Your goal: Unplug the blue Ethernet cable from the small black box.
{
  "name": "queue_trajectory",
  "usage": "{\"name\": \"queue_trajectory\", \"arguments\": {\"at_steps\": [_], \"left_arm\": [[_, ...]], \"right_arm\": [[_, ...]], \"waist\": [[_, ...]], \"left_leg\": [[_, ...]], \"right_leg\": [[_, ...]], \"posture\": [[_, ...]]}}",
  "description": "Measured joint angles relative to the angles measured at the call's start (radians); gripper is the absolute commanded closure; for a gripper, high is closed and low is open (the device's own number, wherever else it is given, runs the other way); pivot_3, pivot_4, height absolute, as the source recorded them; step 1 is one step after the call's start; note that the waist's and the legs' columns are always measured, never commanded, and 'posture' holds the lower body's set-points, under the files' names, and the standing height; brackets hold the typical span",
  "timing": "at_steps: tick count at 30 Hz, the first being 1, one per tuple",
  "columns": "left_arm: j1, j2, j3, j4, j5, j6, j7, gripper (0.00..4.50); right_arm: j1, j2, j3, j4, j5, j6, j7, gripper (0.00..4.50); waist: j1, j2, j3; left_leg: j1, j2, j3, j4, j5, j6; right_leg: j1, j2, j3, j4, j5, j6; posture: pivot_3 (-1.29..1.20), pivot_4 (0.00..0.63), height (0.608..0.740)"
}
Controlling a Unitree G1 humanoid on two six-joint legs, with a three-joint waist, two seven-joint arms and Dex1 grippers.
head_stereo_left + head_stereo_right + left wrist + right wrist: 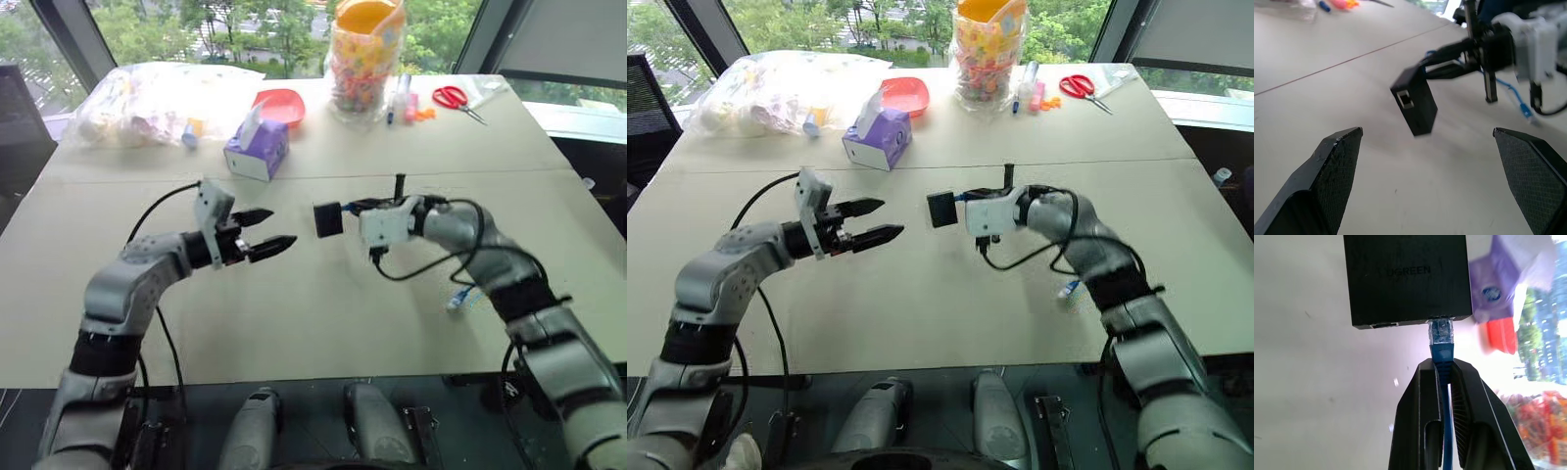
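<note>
The small black box [328, 219] hangs in the air over the middle of the table, with an empty port on the face seen in the left wrist view [1406, 99]. The blue Ethernet cable [1441, 340] is plugged into the box's edge by its clear plug. My right gripper [1441, 366] is shut on the cable just behind that plug, and the box hangs from it. The cable's loose end [458, 298] trails down to the table beside my right forearm. My left gripper [266, 231] stands open, level, a short way left of the box and pointing at it.
A purple tissue box [257, 147], a red bowl [281, 104], a jar of colourful pieces [364, 64], red scissors [453, 97] and a clear plastic bag [157, 103] stand along the far side of the table [294, 313].
</note>
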Motion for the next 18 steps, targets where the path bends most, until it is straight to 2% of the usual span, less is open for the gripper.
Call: {"name": "queue_trajectory", "arguments": {"at_steps": [5,11,14,18], "left_arm": [[-0.080,-0.026,-0.010,0.049,-0.025,0.038,-0.043,0.00],[-0.093,-0.042,-0.016,0.077,-0.031,0.060,-0.072,0.00],[-0.110,-0.055,-0.017,0.089,-0.031,0.060,-0.080,0.88],[-0.125,-0.058,-0.018,0.097,-0.027,0.057,-0.095,2.73]], "right_arm": [[0.060,0.038,-0.036,-0.260,-0.065,0.084,-0.073,4.44],[0.093,0.051,-0.037,-0.326,-0.118,0.148,-0.098,4.44],[0.095,0.050,-0.037,-0.351,-0.120,0.167,-0.094,4.50],[0.097,0.047,-0.037,-0.377,-0.121,0.181,-0.084,4.50]], "waist": [[-0.010,0.000,0.000],[0.005,0.000,0.000],[0.011,0.000,0.000],[0.012,0.000,0.000]], "left_leg": [[0.003,0.001,0.000,0.001,0.001,-0.001],[0.003,0.000,-0.001,0.001,0.001,-0.001],[0.003,0.000,-0.001,0.001,0.001,-0.001],[0.003,0.000,-0.001,0.001,0.001,-0.001]], "right_leg": [[0.003,0.001,0.000,0.001,0.000,0.000],[0.004,0.001,0.000,-0.001,0.000,0.000],[0.004,0.001,0.000,-0.001,0.000,0.000],[0.004,0.000,0.000,-0.001,0.000,0.000]], "posture": [[0.00,0.150,0.740],[0.00,0.150,0.740],[0.00,0.150,0.740],[0.00,0.150,0.740]]}}
